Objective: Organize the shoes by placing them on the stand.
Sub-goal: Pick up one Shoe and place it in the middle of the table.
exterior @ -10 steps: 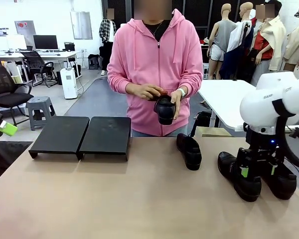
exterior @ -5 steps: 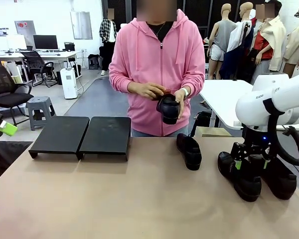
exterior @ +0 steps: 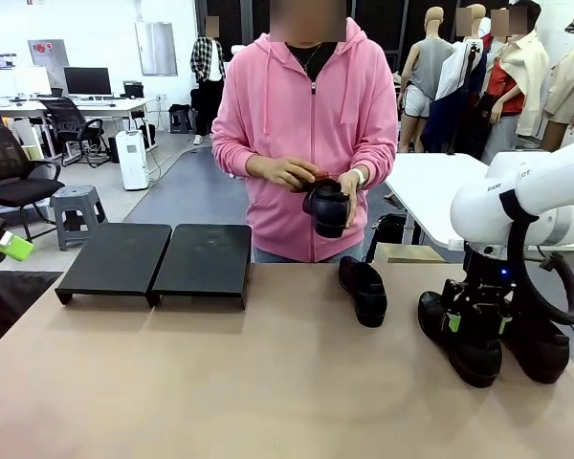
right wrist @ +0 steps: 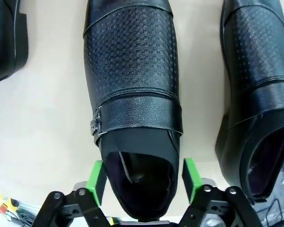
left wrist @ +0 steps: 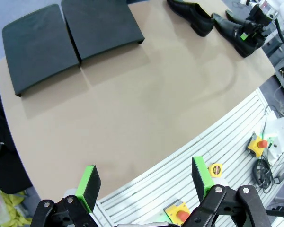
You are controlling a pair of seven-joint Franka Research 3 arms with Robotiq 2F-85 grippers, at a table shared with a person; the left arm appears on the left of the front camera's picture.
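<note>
The textured loafer [right wrist: 132, 71], with a strap and a small buckle, stands on the table [exterior: 220, 382] at the robot's right side, its toe away from the robot. The right gripper [right wrist: 143, 182] is low over its heel opening, with one green pad on each side of the collar. The pads seem to be right at the leather, but I cannot tell if they already press it.

A second loafer [exterior: 539, 346] stands just beside it, on the outer side. A third loafer [exterior: 364, 290] lies nearer the middle of the table, apart from these two. At the far side, a person [exterior: 311, 124] in a pink hoodie holds a fourth loafer [exterior: 327, 206] in both hands.

The stand [exterior: 153, 258], two black panels side by side, is at the far left part of the table, well apart from the shoes. The left gripper [left wrist: 144, 184] hangs over the near edge of the table, its jaws wide apart, and holds nothing.
</note>
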